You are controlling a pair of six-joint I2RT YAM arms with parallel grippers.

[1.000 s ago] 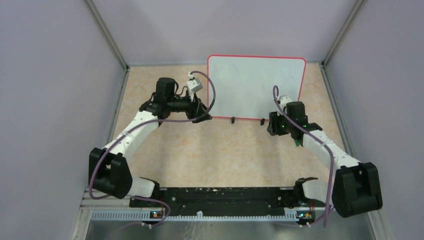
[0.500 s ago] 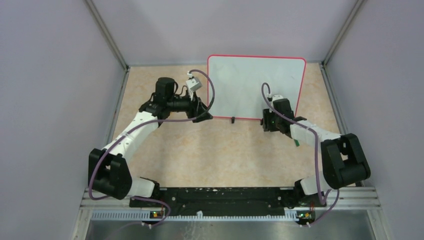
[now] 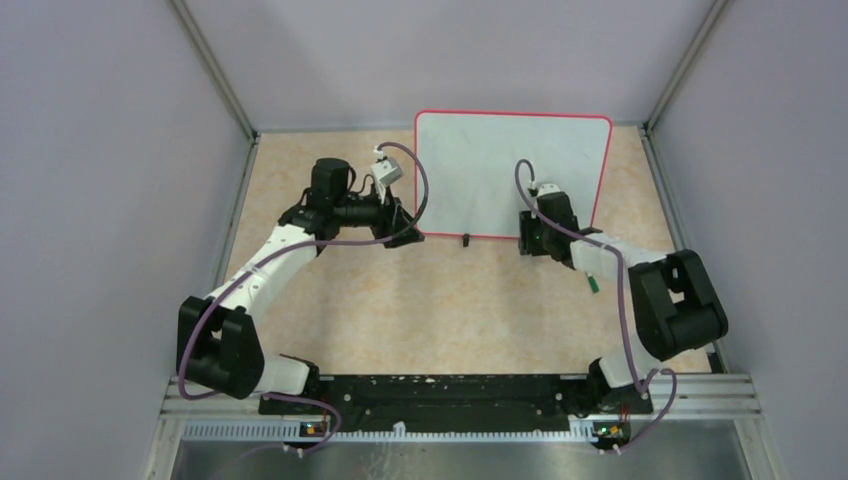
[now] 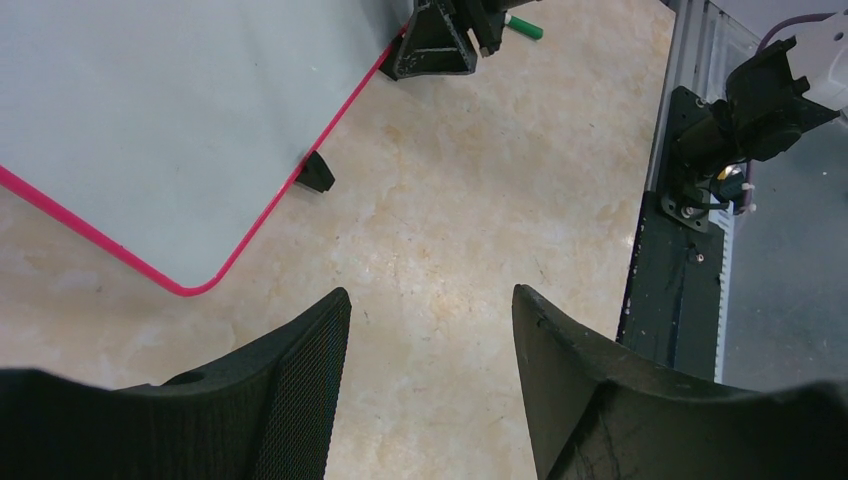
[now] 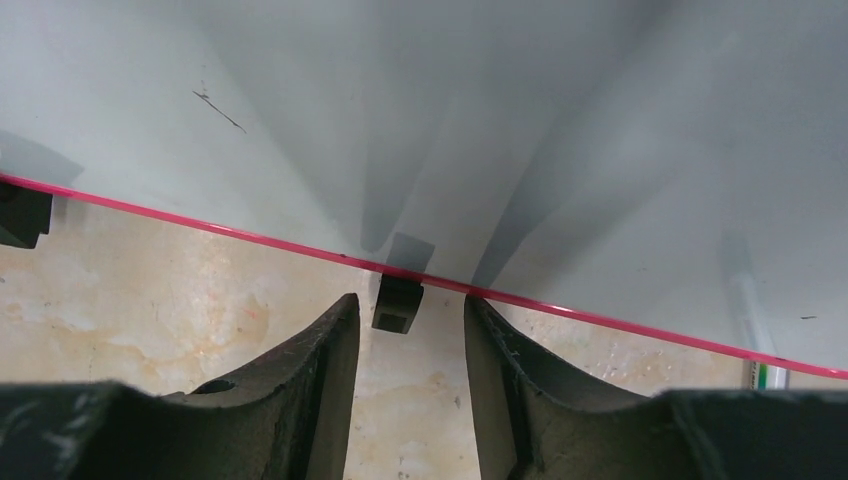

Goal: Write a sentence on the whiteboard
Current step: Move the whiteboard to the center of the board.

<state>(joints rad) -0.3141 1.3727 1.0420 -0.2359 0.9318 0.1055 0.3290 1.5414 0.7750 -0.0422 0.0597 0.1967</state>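
Whiteboard: upright at 12 o'clock on counter; long axis 9-to-3; face blank.
Sentence: none visible.
Right fingers: spread, empty, flanking black foot; board at 12 o'clock; judged the nearer.
Left fingers: spread, empty; board corner at 10 o'clock.

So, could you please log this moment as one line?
whiteboard: blank | left hand: open, empty, by its corner | right hand: open, astride black foot

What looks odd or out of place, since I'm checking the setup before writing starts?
A thin dark stray mark mars the otherwise blank whiteboard, and what looks like a green marker lies unheld on the table by the right arm.
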